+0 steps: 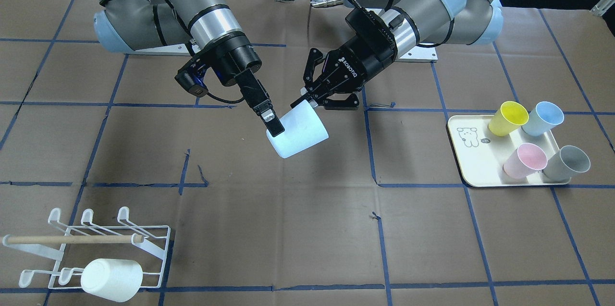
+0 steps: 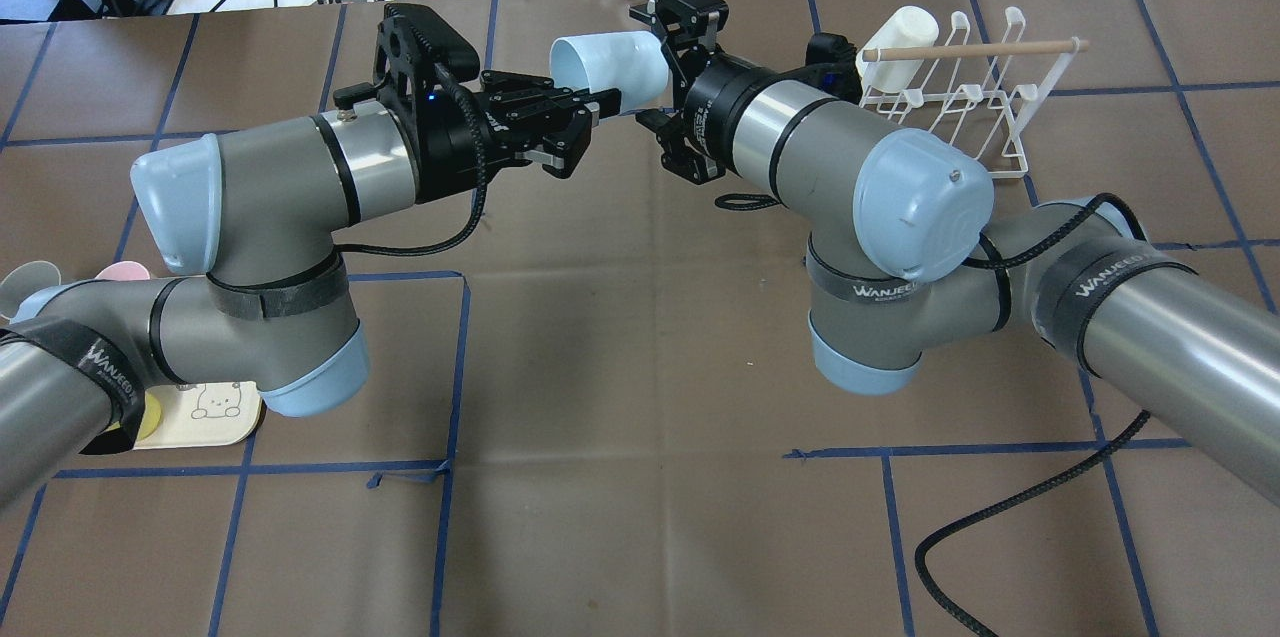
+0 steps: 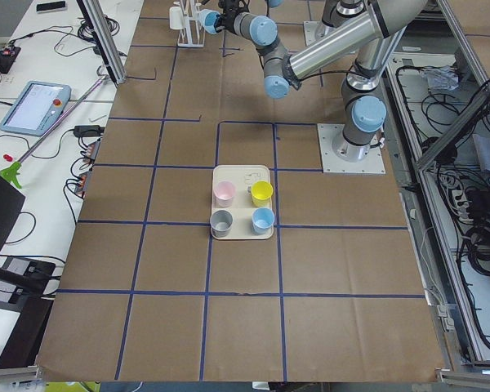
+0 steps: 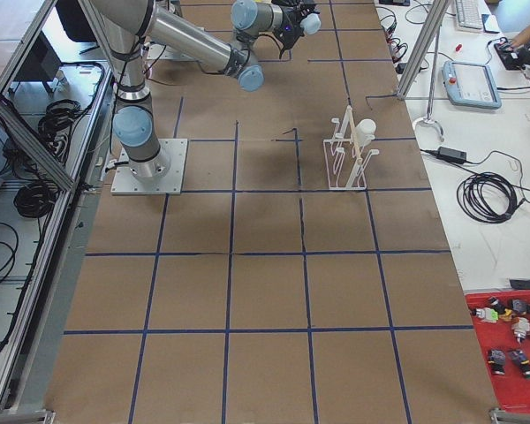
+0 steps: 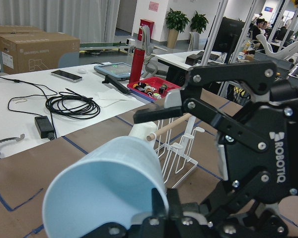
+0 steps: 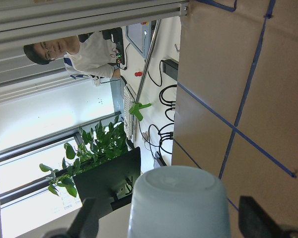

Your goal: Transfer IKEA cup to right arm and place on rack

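A pale blue IKEA cup (image 1: 300,130) hangs on its side above the table between both arms. My left gripper (image 1: 310,102) is shut on its rim, one finger inside the mouth, as the left wrist view shows on the cup (image 5: 104,191). From the base end, my right gripper (image 1: 277,132) stands open astride the cup. In the right wrist view its fingers (image 6: 89,220) flank the cup's base (image 6: 181,198) with gaps on both sides. The white wire rack (image 1: 96,243) with its wooden dowel stands on the right arm's side and carries a white cup (image 1: 111,279).
A cream tray (image 1: 473,166) on the left arm's side holds a yellow cup (image 1: 508,117), a blue cup (image 1: 543,118), a pink cup (image 1: 524,161) and a grey cup (image 1: 568,163). Blue tape lines cross the brown table cover. A person sits at a desk beyond the table (image 6: 89,54).
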`<state>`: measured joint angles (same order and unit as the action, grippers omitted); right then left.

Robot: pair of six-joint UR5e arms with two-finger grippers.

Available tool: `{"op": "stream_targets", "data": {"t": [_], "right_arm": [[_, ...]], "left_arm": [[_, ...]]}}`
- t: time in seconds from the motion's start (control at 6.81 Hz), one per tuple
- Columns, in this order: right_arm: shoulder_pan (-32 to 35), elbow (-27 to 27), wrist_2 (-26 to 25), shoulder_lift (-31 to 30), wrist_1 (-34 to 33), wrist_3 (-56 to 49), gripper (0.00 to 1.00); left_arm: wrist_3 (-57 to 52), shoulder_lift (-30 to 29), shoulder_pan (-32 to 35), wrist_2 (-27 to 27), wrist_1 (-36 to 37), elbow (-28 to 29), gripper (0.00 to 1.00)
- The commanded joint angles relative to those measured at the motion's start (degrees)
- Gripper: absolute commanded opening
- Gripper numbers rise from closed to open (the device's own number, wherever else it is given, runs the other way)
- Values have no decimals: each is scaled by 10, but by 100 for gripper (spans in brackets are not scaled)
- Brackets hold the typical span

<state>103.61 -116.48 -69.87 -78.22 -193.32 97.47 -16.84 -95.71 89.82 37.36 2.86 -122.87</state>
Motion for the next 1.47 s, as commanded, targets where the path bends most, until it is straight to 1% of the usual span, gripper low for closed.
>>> {"op": "stream_targets", "data": {"t": [0.0, 0.29, 0.59, 0.88, 1.03, 1.17, 1.32], "right_arm": [[2, 11, -1, 12, 1, 0, 99], [12, 20, -1, 30, 0, 0, 99], [12, 20, -1, 29, 1, 6, 96], [12, 21, -1, 26, 9, 10, 95], [12, 23, 0, 25, 9, 10, 88], [12, 24, 0, 25, 9, 10, 72], [12, 24, 1, 25, 9, 10, 61]], "left_arm": [[0, 0, 0, 0, 0, 0, 1], [0, 0, 0, 0, 0, 0, 1], [0, 1, 0, 0, 0, 0, 2], [0, 1, 0, 0, 0, 1, 2], [0, 1, 0, 1, 0, 1, 3], [0, 1, 0, 1, -1, 1, 3], [4, 1, 0, 1, -1, 1, 4]]}}
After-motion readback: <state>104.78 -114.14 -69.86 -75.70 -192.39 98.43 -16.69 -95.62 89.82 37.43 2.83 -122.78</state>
